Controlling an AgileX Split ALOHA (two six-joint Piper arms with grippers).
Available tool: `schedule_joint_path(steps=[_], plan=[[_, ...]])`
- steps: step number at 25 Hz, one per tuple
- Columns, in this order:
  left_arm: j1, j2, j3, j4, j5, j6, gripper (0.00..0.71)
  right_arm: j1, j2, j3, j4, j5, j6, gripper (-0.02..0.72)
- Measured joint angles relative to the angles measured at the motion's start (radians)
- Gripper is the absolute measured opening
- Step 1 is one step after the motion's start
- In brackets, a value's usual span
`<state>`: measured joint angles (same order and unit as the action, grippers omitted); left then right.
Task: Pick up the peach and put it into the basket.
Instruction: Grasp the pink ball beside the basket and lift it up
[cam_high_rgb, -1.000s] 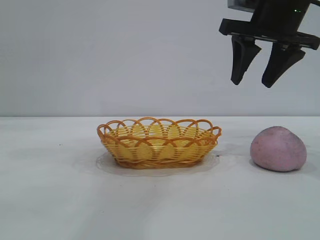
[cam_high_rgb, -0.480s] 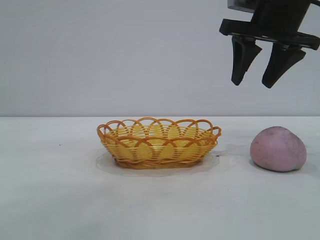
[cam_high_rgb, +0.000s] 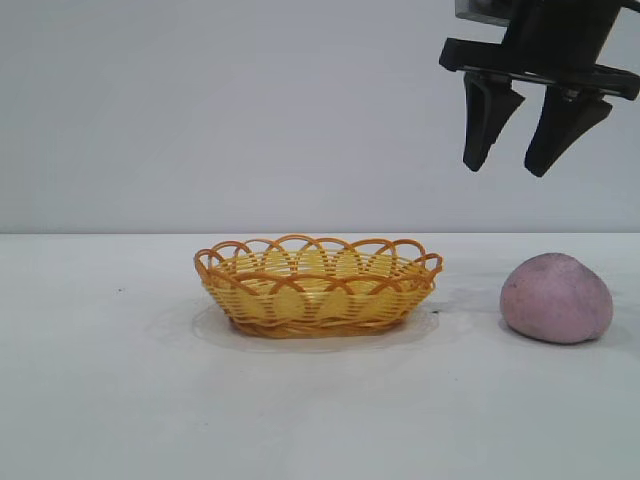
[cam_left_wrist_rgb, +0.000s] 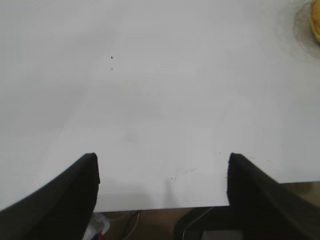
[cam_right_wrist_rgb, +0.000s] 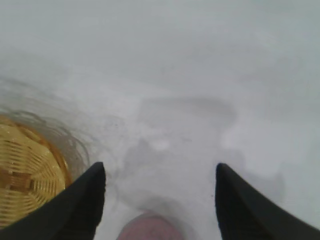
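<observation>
— Fingers first: how does the right gripper (cam_high_rgb: 515, 160) stand?

— Its two dark fingers (cam_high_rgb: 485, 120) hang well apart, tips pointing down, with nothing between them. It hovers high in the exterior view's upper right, above the table (cam_high_rgb: 100, 400) and clear of everything on it.

— And what lies below it?

— The peach (cam_high_rgb: 556, 298), a matte pinkish-mauve lump with a slightly pointed top, sits on the table near the right edge, a little to the right of the spot under the fingertips. From the right wrist camera only the top of the peach (cam_right_wrist_rgb: 150, 227) shows at the frame's edge, between the two finger silhouettes, with bare table beyond.

— Where is the basket?

— The basket (cam_high_rgb: 318, 285) rests on the table around the middle, to the left of the peach and apart from it. It is yellow wicker with an orange-brown looped rim, and nothing shows inside it. The right wrist camera catches part of its weave (cam_right_wrist_rgb: 25, 175) to one side of the fingers.

— The left gripper (cam_left_wrist_rgb: 162, 172)?

— Out of the exterior view. Its own wrist camera shows its fingers (cam_left_wrist_rgb: 65, 195) spread wide over bare white table near the table's edge, holding nothing, with a sliver of the basket (cam_left_wrist_rgb: 316, 25) in a far corner.
</observation>
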<state>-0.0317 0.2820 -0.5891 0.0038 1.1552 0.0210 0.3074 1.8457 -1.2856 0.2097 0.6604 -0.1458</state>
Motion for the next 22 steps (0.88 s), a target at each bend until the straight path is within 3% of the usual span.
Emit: schedule_joint_path(steps=[10,22], plan=[[0.0,-0.289,0.099,-0.028,-0.019,0.016,0.519,0.0,0.0,0.0,-0.021,0.033,0.0,0.407],[0.0,-0.3,0.104,-0.038,-0.033,0.018,0.519,0.0,0.0,0.0,-0.023,0.051,-0.002,0.407]])
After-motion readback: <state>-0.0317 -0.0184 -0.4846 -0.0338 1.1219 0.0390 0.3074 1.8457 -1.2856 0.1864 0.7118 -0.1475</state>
